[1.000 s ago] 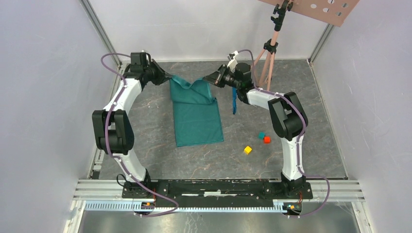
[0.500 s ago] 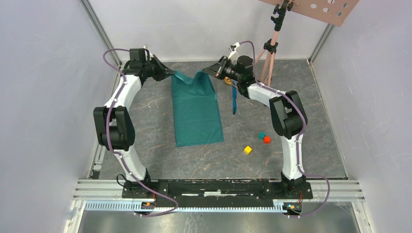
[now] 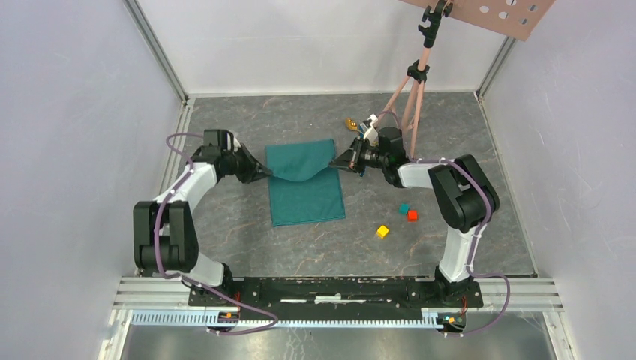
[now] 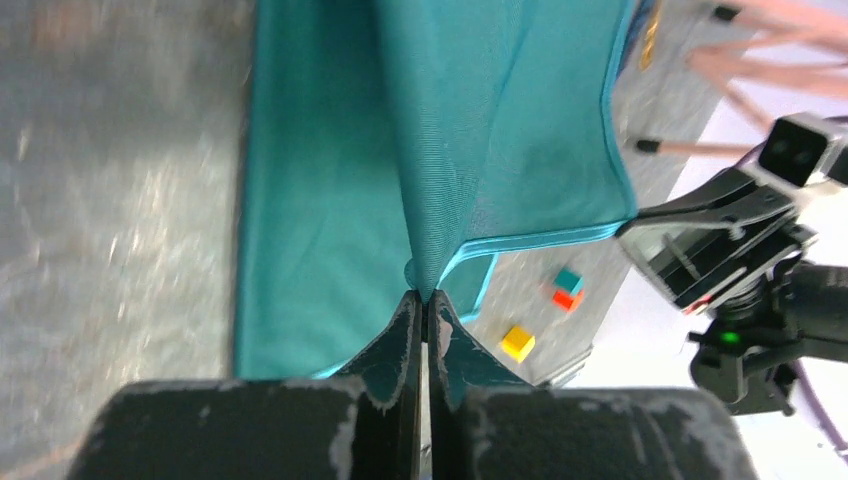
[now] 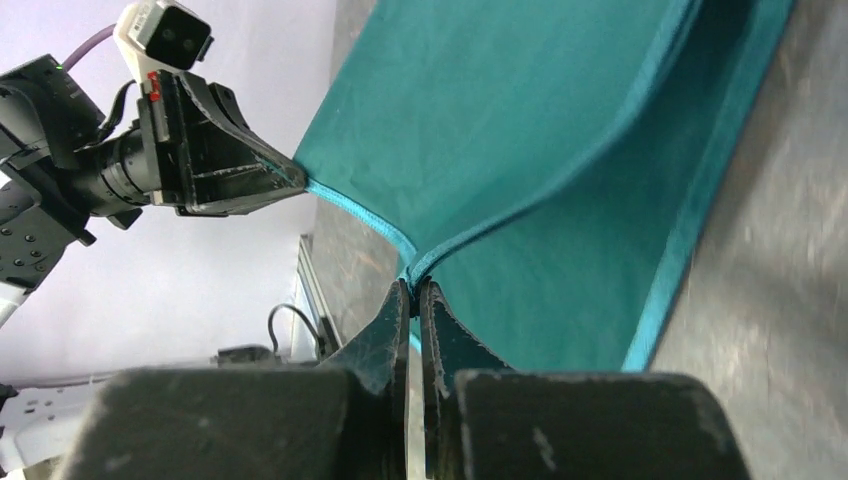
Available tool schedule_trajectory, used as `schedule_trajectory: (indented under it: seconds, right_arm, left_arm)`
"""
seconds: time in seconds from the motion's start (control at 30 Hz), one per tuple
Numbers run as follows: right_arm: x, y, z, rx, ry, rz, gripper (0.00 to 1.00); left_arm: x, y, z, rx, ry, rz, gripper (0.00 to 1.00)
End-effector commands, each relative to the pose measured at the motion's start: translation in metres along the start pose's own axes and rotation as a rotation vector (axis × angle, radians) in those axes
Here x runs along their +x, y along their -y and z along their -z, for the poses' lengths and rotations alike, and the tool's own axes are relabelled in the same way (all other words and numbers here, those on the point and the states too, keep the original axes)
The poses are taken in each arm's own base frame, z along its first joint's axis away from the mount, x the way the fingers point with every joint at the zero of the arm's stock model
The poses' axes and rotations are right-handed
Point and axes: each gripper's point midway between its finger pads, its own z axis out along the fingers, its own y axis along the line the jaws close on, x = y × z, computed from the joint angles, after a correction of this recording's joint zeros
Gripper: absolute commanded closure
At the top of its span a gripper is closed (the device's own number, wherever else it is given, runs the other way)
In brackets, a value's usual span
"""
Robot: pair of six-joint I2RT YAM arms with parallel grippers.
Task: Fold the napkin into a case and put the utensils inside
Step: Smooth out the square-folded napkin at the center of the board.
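Note:
The teal-green napkin (image 3: 306, 196) lies mid-table with its far part lifted and doubled back over the near part. My left gripper (image 3: 264, 174) is shut on the left corner of the raised edge (image 4: 422, 297). My right gripper (image 3: 343, 163) is shut on the right corner (image 5: 413, 285). The cloth (image 4: 400, 120) sags between the two grips (image 5: 520, 130). The gold spoon (image 3: 351, 124) lies on the table behind the right gripper. The blue utensil is mostly hidden under the right arm.
A yellow cube (image 3: 382, 232), a teal cube (image 3: 403, 209) and a red cube (image 3: 412, 216) sit right of the napkin. A tripod stand (image 3: 409, 90) rises at the back right. Metal rails border the grey tabletop (image 3: 315, 247).
Both grippers have come toward the near side and lower, carrying the napkin's far edge with them. The cloth now folds over itself instead of hanging stretched at the back.

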Motion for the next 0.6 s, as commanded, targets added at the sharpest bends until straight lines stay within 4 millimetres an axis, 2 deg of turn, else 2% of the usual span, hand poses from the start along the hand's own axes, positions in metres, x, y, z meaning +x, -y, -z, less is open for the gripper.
schedule_trajectory:
  seconds: [0.0,0.13,0.27,0.4,0.57]
  right_arm:
    - [0.016,-0.024,0.025,-0.068,-0.001,0.080,1.00]
    - [0.041,-0.017,0.035,-0.050,-0.031,0.085,1.00]
    - [0.068,-0.001,0.042,-0.016,-0.087,0.076,1.00]
    - [0.085,0.013,0.049,0.012,-0.110,0.065,1.00]
    - [0.094,0.019,0.053,0.021,-0.124,0.059,1.00]
  left_arm:
    - [0.042,-0.017,0.013,0.035,-0.042,0.006,0.98]
    - [0.078,-0.046,0.012,0.013,-0.091,0.043,0.98]
    - [0.096,-0.062,0.011,-0.012,-0.121,0.064,0.98]
    - [0.111,-0.064,0.011,0.001,-0.149,0.081,0.98]
    - [0.122,-0.066,0.011,-0.014,-0.158,0.070,0.98]
